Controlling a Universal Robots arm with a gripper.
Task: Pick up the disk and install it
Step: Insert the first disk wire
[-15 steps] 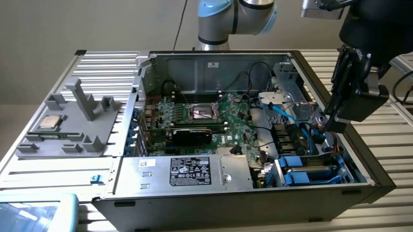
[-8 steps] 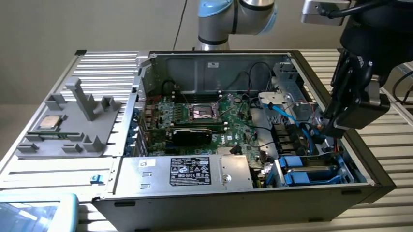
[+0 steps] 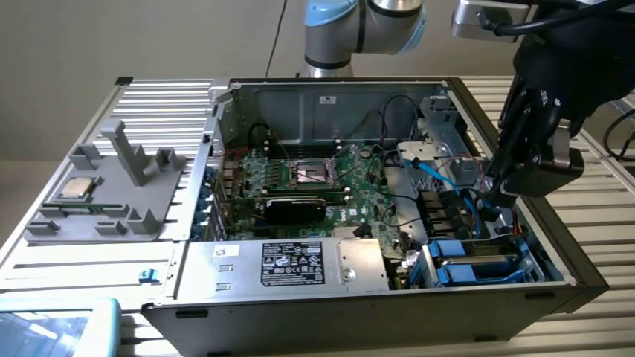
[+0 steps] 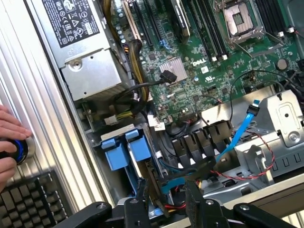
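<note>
The black pincer hangs over the drive bay of the open black metal computer case, at the exterior view's right. Its 2 fingers are part-way apart and, as far as I can judge, holding nothing. So no disk is in hand. The pincer hangs near 2 blue plastic handles already in the bay. I think the installing asks for a straight line-up with the free slot, clear of the thin light blue cable.
</note>
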